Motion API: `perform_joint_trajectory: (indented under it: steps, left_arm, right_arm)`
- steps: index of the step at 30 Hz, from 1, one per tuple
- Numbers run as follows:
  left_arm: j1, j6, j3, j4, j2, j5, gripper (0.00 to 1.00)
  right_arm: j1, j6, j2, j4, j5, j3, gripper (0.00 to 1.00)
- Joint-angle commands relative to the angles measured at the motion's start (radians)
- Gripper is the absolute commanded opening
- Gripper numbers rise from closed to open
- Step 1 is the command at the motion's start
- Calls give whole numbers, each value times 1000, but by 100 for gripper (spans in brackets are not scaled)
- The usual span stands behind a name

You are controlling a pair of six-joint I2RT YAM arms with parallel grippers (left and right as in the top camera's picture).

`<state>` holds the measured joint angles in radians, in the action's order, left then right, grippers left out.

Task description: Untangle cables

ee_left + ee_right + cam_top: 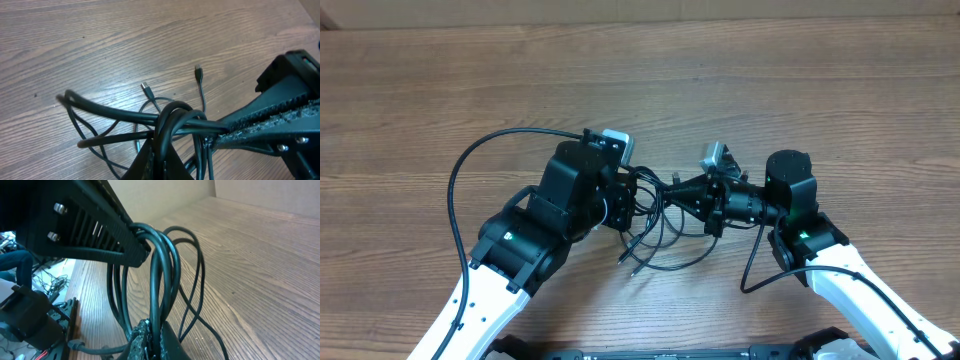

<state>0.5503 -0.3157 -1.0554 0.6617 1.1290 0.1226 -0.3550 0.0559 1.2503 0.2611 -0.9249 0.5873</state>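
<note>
**A:** Entry one, cables?

**B:** Cables [655,228]: thin black cords in one tangled bunch. They sit near the middle of the tabletop [840,90], a little toward the near edge. Slack loops spill from the knot toward that edge. Two loose ends with plugs [198,72] lie flat on the wood.

**A:** Entry two, left claw?

**B:** Left claw [628,198]: closed, gripping the left side of the bunch. The right wrist view shows several strands looping from its tip.

**A:** Entry three, right claw?

**B:** Right claw [672,190]: closed, gripping the right side of the same bunch. The left wrist view shows its rough pads pinched on two or three strands that run straight out of the knot.

**A:** Cables relative to the claws?

**B:** The claws point at each other, tips close, and the knot is strung between them. The gripped strands are held up off the wood. The slack loops and both plug ends lie outside either grip, the loops and one plug on the near-edge side of the claws, the other plug between them. How many separate cords are in the knot, I cannot tell.
</note>
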Motion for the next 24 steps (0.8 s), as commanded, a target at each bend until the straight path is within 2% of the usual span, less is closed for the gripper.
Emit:
perform_joint_trajectory:
  steps: [1,6,24]
  left_arm:
    - [0,-48,-9,-27,-3,-56,4]
    - [0,-61,-9,-32,-3,-58,5]
    - [0,-313,-9,-32,-3,-183,5]
  right_arm:
    - [-4,6,-2,-6,-10,10,4]
    - [-4,6,-2,-8,-11,10,4]
    - [-5,6,-2,-120,-10,10,4]
